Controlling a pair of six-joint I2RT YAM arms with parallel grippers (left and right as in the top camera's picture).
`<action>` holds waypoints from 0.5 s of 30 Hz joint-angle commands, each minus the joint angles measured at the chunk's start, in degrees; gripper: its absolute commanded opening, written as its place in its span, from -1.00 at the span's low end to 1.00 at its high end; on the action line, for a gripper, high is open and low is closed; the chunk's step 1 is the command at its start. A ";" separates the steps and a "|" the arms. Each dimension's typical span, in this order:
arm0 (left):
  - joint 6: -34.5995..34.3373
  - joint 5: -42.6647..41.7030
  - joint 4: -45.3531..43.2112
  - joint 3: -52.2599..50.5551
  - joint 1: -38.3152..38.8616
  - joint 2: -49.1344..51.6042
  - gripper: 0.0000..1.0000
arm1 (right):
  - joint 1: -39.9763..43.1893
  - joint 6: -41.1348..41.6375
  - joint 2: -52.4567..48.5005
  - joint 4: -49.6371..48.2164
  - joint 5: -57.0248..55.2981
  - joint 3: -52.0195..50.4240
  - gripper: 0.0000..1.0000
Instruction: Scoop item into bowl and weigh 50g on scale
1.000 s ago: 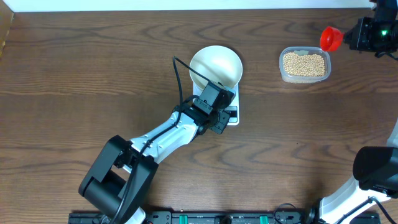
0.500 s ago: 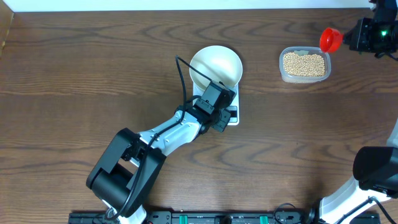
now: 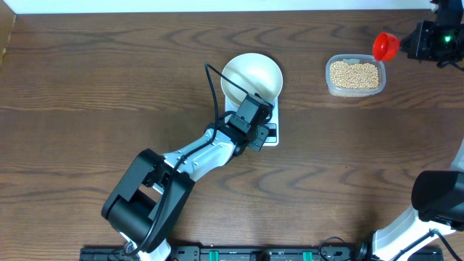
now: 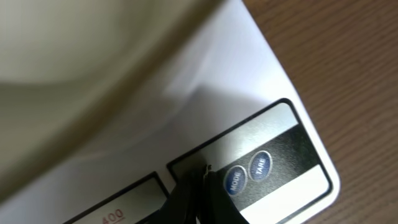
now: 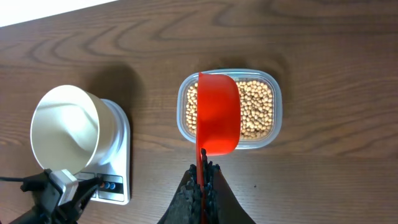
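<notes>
Jaws of the left gripper [image 4: 199, 183] are being held shut, empty, at the scale [image 4: 249, 81]; right gripper [image 5: 202, 177] jaws are being clamped on a red scoop [image 5: 217, 115] above the wooden table [image 3: 87, 87].

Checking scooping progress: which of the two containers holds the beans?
The clear plastic tub, full of beans; the white bowl on the scale is empty.

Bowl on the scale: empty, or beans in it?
Empty: the bowl shows only bare white inside, overhead and from the right wrist; the beans lie in the tub.

The left arm [image 3: 196, 156] has white links, black joints, a looping black cable [image 3: 212, 94] and black fingers [image 4: 180, 205].
</notes>
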State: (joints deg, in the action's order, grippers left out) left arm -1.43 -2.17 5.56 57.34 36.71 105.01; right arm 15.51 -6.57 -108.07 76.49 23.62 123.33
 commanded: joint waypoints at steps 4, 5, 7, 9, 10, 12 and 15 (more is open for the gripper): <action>0.55 2.80 1.01 0.57 -0.35 2.21 -0.86 | -0.22 -0.85 -0.44 0.04 0.92 0.20 -0.98; 0.52 2.49 1.20 0.57 -0.35 2.21 -0.85 | -0.22 -0.85 -0.44 0.07 0.94 0.20 -0.98; 0.50 1.18 1.64 0.52 -0.35 2.21 -0.87 | -0.22 -0.85 -0.44 0.07 0.92 0.20 -0.98; 0.50 -0.13 2.32 0.52 -0.26 2.21 -0.85 | -0.22 -0.85 -0.44 0.07 0.94 0.20 -0.98; 0.50 -0.35 2.49 0.52 -0.24 2.21 -0.86 | -0.22 -0.85 -0.44 0.04 0.92 0.20 -0.98; 0.48 -0.39 2.71 0.52 -0.07 2.21 -0.85 | -0.22 -0.85 -0.44 0.07 0.92 0.20 -0.98; 0.33 -0.42 2.91 0.52 0.17 2.21 -0.86 | -0.22 -0.85 -0.44 0.04 0.92 0.20 -0.98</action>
State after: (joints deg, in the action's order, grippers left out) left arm -1.43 -2.48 7.14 57.84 36.77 105.03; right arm 15.51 -6.57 -108.07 76.49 23.62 123.33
